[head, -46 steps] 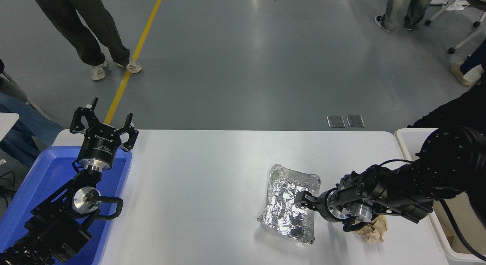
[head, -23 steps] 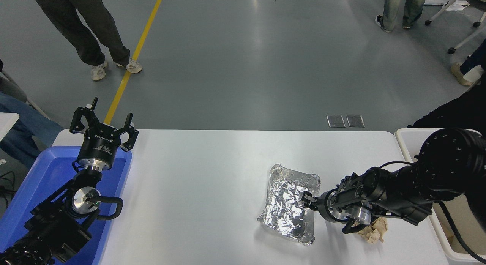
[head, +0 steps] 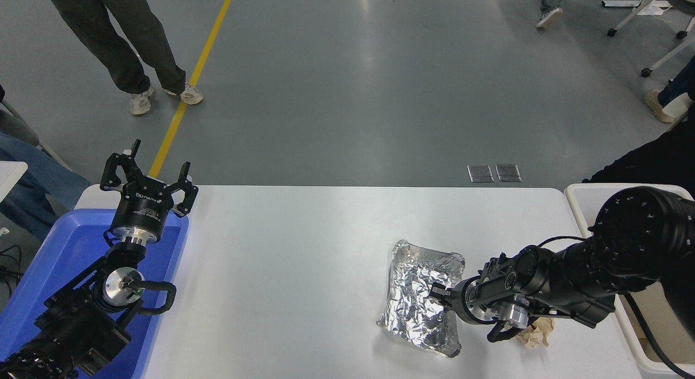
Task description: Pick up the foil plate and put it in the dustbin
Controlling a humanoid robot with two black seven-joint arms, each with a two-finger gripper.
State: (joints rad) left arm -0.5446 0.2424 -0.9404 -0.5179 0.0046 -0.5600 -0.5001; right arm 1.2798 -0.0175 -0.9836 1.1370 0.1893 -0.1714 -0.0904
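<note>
The foil plate [head: 418, 300], shiny and crinkled, lies on the white table [head: 282, 270] right of centre. My right gripper [head: 438, 292] reaches in from the right and is shut on the plate's right rim. The dustbin [head: 582, 193], off-white with a thick rim, stands off the table's right end, mostly hidden behind my right arm. My left gripper [head: 147, 175] stays parked at the lower left, open, above a blue bin.
The blue bin [head: 59, 248] sits at the table's left end under my left arm. A crumpled beige paper ball [head: 535, 333] lies just under my right wrist. People's legs stand on the floor beyond the table.
The right gripper closed on the plate's right rim and the plate has shifted slightly to the right and toward me. The left arm has not moved.
</note>
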